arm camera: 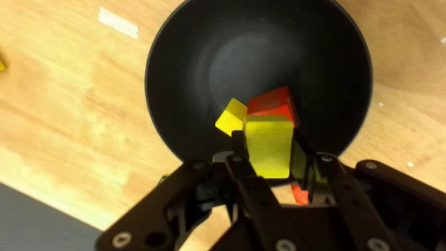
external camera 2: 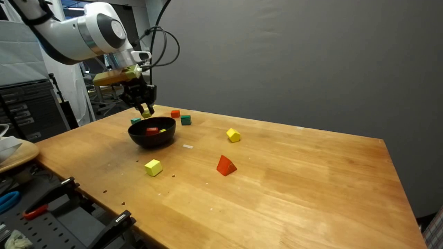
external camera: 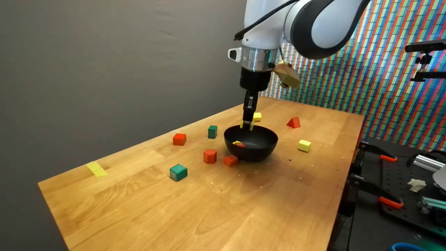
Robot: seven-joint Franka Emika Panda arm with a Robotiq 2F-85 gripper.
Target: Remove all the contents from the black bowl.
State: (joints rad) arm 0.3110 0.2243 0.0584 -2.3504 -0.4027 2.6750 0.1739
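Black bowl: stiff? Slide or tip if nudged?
Probably stiff: the black bowl has an even round rim with no visible sag. Likely to slide more than tip under a low push, as it sits upright on the wooden table. Might rock if pressed at the rim, since its sides flare out from a narrower base.

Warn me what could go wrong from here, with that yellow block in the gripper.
The held yellow block hangs over or close by the black bowl; if the gripper slips, it could drop in. The red block and the partly hidden yellow block inside lie close together, so grasping one might shove the other.
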